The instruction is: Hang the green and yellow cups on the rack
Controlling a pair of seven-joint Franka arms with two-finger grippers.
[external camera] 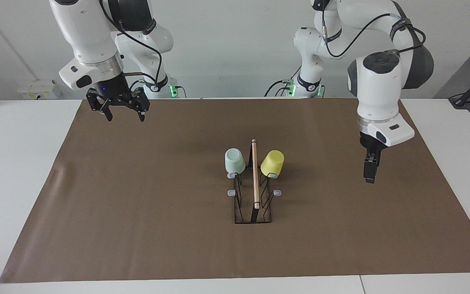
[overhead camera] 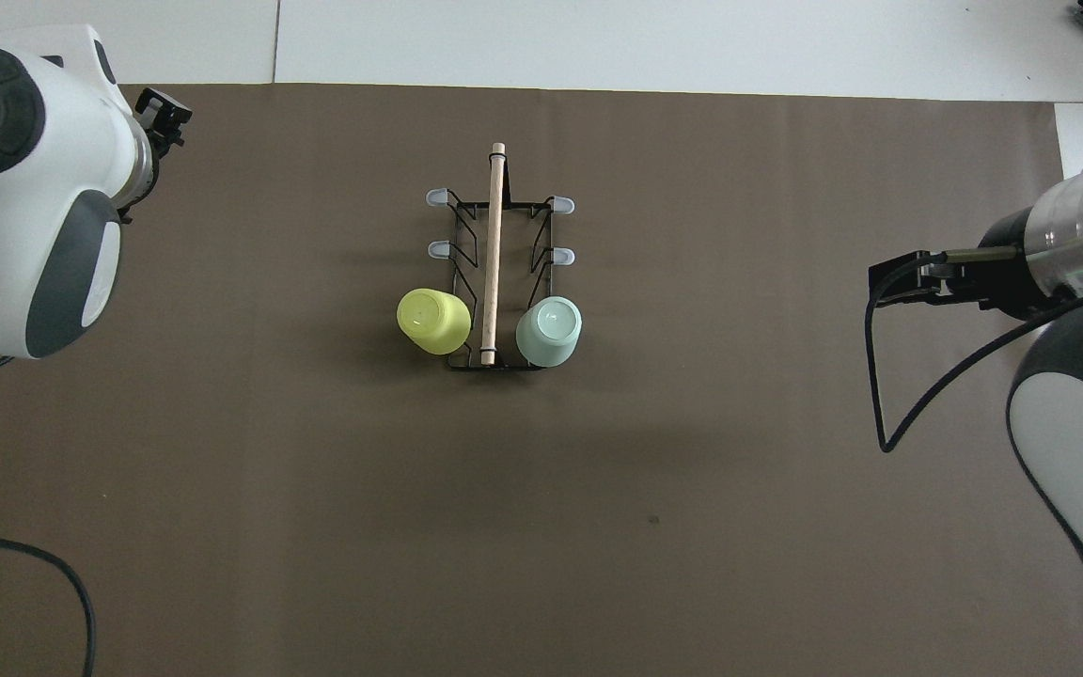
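Observation:
The black wire rack stands mid-table with a wooden rod along its top. The green cup hangs upside down on the prong nearest the robots, on the right arm's side of the rod. The yellow cup hangs the same way on the left arm's side. My left gripper hangs empty above the mat toward the left arm's end, well apart from the rack. My right gripper waits open and empty over the mat's corner at the right arm's end.
A brown mat covers most of the white table. Bare grey-tipped prongs stick out on both sides of the rack. The left arm's wrist fills one edge of the overhead view.

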